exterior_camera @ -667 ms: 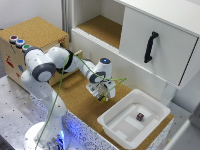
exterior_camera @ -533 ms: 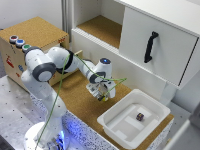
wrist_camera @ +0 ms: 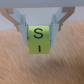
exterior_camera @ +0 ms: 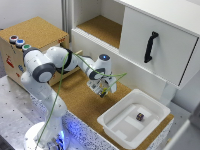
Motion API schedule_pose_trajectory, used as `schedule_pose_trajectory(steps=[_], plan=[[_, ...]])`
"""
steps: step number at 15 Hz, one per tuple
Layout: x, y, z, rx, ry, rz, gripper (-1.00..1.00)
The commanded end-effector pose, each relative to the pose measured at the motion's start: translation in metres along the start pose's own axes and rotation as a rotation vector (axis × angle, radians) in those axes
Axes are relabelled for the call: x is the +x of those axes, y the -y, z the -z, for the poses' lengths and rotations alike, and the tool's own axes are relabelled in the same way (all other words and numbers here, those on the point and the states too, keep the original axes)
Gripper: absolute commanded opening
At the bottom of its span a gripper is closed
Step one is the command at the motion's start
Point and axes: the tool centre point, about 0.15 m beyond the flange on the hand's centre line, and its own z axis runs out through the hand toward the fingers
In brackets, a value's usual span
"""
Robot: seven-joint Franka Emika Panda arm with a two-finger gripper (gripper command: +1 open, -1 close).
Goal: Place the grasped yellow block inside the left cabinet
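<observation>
My gripper [exterior_camera: 103, 92] hangs over the cork table surface, between the white bin and the cabinet unit, shut on the yellow block [exterior_camera: 102, 93]. In the wrist view the yellow block [wrist_camera: 38, 39] sits clamped between the two fingertips [wrist_camera: 22, 31], with a black letter S on its face, just above the cork. The left cabinet [exterior_camera: 102, 29] is the open white-walled compartment with a cork-brown floor, up and behind the gripper in the exterior view. It stands open with nothing visible inside.
A white door with a black handle [exterior_camera: 150, 46] closes the section at the exterior view's right. A white bin [exterior_camera: 134, 120] holding a small dark cube [exterior_camera: 140, 116] sits near the gripper. A cork-topped box with coloured buttons [exterior_camera: 20, 43] stands at the left.
</observation>
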Motion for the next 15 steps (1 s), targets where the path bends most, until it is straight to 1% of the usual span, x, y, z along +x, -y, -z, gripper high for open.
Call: schedule_pose_trajectory(steps=[1, 2, 5, 9, 12, 14, 15], plan=[[0.079, 0.078, 0.074, 0.079, -0.148, 0.137, -1.0], [0.093, 0.092, 0.086, 0.097, -0.179, 0.156, -1.0], [0.125, 0.134, 0.111, 0.137, -0.235, 0.229, -1.0], [0.164, 0.179, 0.129, 0.178, -0.31, 0.283, -1.0], [0.197, 0.194, 0.138, 0.169, -0.355, 0.294, -1.0], [0.221, 0.195, 0.137, 0.145, -0.364, 0.273, -1.0], [0.23, 0.192, 0.132, 0.141, -0.358, 0.251, -1.0]])
